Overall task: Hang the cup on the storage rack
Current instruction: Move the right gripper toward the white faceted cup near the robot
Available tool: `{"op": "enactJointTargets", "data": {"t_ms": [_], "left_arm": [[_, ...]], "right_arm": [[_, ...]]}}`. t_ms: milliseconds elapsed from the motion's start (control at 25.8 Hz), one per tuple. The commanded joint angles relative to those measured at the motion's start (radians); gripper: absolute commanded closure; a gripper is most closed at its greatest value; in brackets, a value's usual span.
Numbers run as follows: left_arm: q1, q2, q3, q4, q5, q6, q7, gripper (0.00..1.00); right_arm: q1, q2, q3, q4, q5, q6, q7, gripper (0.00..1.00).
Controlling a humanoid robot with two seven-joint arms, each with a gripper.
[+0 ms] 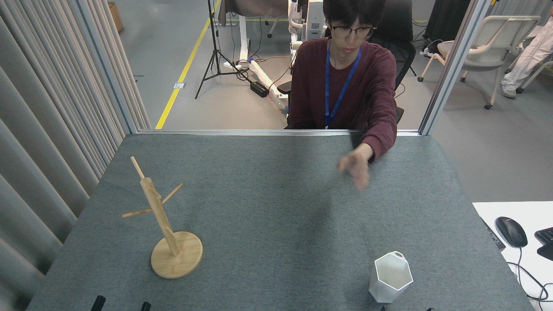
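The white faceted cup (391,276) stands upright on the grey table mat at the front right, its small handle pointing away from me. The wooden storage rack (166,229) stands at the front left: a round disc base, a slanted post and thin angled pegs, all bare. Only the dark fingertips (98,303) of my left gripper (122,305) show at the bottom edge, set apart with nothing between them, in front of the rack's base. Two tiny tips of my right gripper (406,309) peek in just below the cup, also apart.
A person in a maroon sweater sits behind the far table edge, one hand (356,170) held blurred over the mat's far right part. A white side desk with a black mouse (510,231) and cables adjoins the right edge. A grey curtain (47,129) runs along the left.
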Motion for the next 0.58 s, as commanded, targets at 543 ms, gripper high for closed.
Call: {"op": "enactJointTargets", "data": {"t_ms": [543], "left_arm": [[0.000, 0.000, -0.001, 0.018, -0.013, 0.030, -0.002, 0.00]], "right_arm": [[-0.102, -0.007, 0.002, 0.109, 0.002, -0.002, 0.027, 0.01]]}}
